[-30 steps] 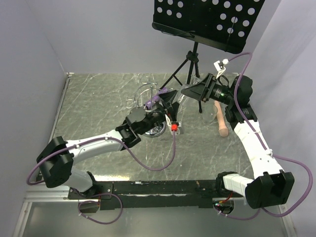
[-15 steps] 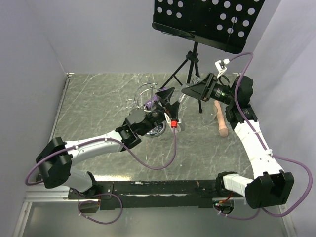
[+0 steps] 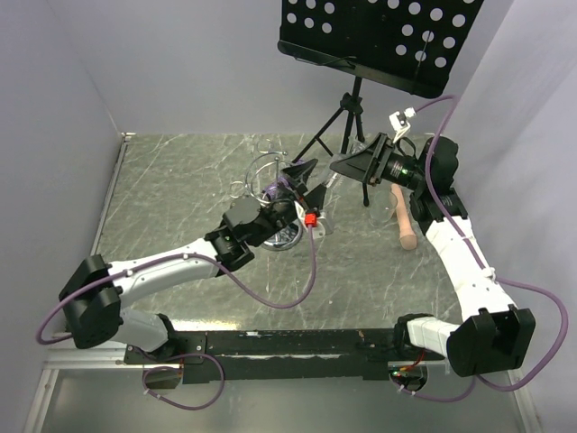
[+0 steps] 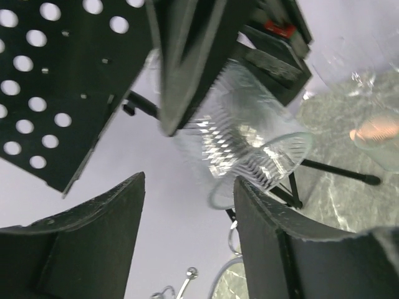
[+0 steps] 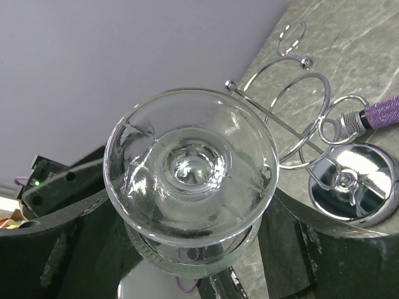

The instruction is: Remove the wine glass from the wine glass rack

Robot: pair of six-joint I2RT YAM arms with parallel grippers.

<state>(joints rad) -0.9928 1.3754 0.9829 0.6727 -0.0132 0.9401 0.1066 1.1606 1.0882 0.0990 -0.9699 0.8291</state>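
The clear ribbed wine glass is held sideways in my right gripper, its round foot toward that camera. The right gripper is shut on the bowl, to the right of the chrome wine glass rack. In the right wrist view the rack's loops and disc base lie right of the glass. One wire tip ends close to the foot's rim, and I cannot tell if they touch. My left gripper is open and empty over the rack. It points at the glass, which sits beyond its fingertips.
A black tripod music stand rises at the back, its legs just behind the right gripper. A wooden pestle-like piece lies right of it, beside a faint clear glass. Grey walls close in the left, back and right sides.
The left gripper has lifted and swung slightly back and left above the rack. The right gripper with the glass has barely moved.
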